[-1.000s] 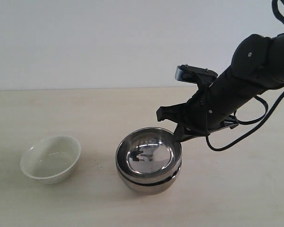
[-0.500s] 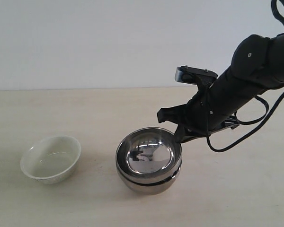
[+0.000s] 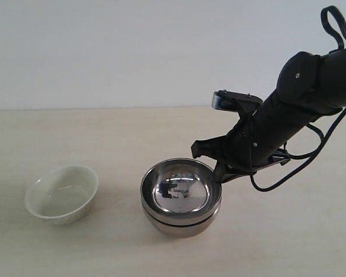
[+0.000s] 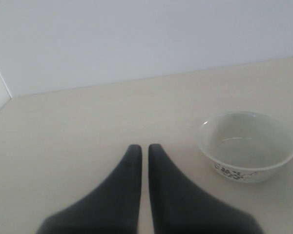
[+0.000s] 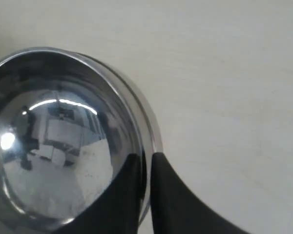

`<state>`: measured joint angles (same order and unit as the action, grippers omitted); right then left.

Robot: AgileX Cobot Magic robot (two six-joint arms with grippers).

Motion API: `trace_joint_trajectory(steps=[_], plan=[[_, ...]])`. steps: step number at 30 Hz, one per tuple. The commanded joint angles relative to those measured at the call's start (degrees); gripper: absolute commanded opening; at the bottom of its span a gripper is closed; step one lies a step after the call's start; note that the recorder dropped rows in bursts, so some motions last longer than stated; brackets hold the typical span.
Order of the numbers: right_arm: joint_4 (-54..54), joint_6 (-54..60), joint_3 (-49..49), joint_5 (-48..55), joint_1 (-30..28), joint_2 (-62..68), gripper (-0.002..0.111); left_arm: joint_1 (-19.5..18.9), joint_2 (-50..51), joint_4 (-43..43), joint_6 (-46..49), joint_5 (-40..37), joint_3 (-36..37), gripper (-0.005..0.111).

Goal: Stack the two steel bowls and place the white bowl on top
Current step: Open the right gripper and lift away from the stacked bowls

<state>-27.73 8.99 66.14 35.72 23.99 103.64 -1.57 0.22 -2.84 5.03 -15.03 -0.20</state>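
Beige table (image 3: 75, 133); right gripper (image 5: 147, 163) pinches upper steel bowl (image 3: 181, 189), nested in lower steel bowl (image 3: 179, 223); left gripper (image 4: 144, 148) clenched, empty. Unreleased retreat could topple stack.

My pincer (image 5: 147, 160) is closed on the rim of the upper steel bowl (image 5: 63, 146). One finger (image 5: 129, 195) is inside the bowl and the other just outside, with the thin rim between them. Counting twelve as straight ahead of my tips, the bowl spreads away toward ten o'clock, its mirror hollow full of blurred reflections. The lower steel bowl (image 5: 147, 114) shows only as a second rim hugging the first. Pale table (image 5: 224, 73) runs from twelve round to three
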Motion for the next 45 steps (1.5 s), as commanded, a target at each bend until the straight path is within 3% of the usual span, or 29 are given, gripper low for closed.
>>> trace_joint_trajectory(steps=[1, 14, 39, 41, 45], plan=[[0.3, 0.7, 0.1, 0.4, 0.0, -0.1, 0.004, -0.2, -0.2, 0.5, -0.6, 0.5, 0.2, 0.004], [0.5, 1.0, 0.1, -2.5, 0.0, -3.1, 0.004, -0.2, -0.2, 0.5, -0.6, 0.5, 0.2, 0.004], [3.0, 15.4, 0.3, -1.9, 0.0, -12.7, 0.005, -0.2, -0.2, 0.5, -0.6, 0.5, 0.2, 0.004], [2.9, 16.6, 0.3, -1.7, 0.0, -12.9, 0.012, -0.2, -0.2, 0.5, -0.6, 0.5, 0.2, 0.004], [2.6, 17.9, 0.3, -1.6, 0.0, -12.9, 0.043, -0.2, -0.2, 0.5, -0.6, 0.5, 0.2, 0.004]])
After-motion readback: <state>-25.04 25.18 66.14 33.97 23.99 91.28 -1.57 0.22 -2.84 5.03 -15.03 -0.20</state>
